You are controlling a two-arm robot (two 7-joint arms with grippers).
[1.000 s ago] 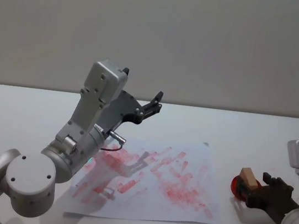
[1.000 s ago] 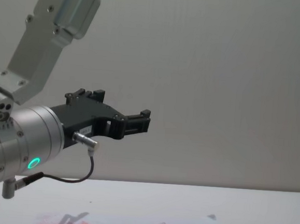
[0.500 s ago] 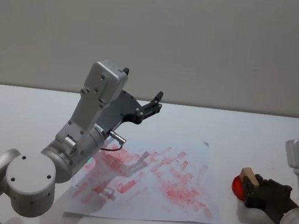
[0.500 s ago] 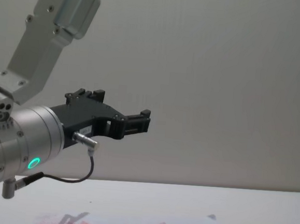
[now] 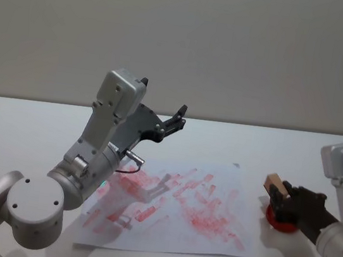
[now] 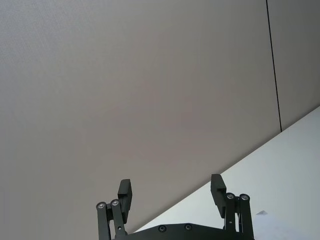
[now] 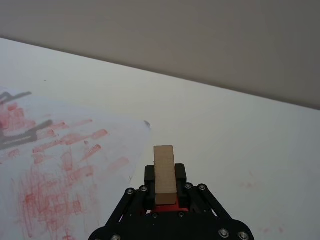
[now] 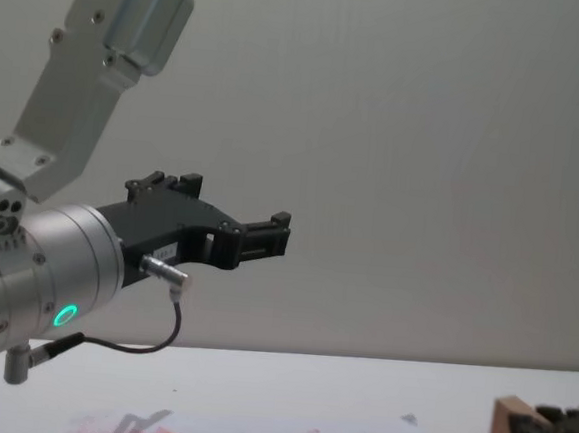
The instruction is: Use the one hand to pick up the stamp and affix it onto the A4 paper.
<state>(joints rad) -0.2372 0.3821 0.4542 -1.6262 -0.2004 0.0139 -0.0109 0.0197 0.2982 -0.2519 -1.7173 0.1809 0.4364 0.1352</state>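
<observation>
White tabletop (image 5: 24, 127) under a bare grey wall set the scene as the right gripper (image 5: 282, 198) held the stamp (image 5: 274, 182) at the table's right side, just off the right edge of the paper (image 5: 198, 212). Picking up appeared to be done. The wooden block was clamped between the two black fingers, set no wider than the block itself, and its pale top stood clear above them in the right wrist view. Affixing was not done. The stamp hung over a red ink pad (image 5: 281, 223) rather than over the sheet, and it was hard to say from these angles whether its lower face touched the pad or hung clear of it. What was left, by that reading, was to carry the block leftward across the sheet's edge, press it down and lift away. The paper lay flat in the middle of the table, already crowded with smudged red prints over most of its area, with a barer strip along its near margin. The chest view caught the block and fingers low at the right edge, close to the table. The left gripper (image 5: 179, 113) was parked high above the far left part of the sheet. Its fingers were spread wide, held nothing and pointed toward the wall, and the arm cast a shadow across the prints.
</observation>
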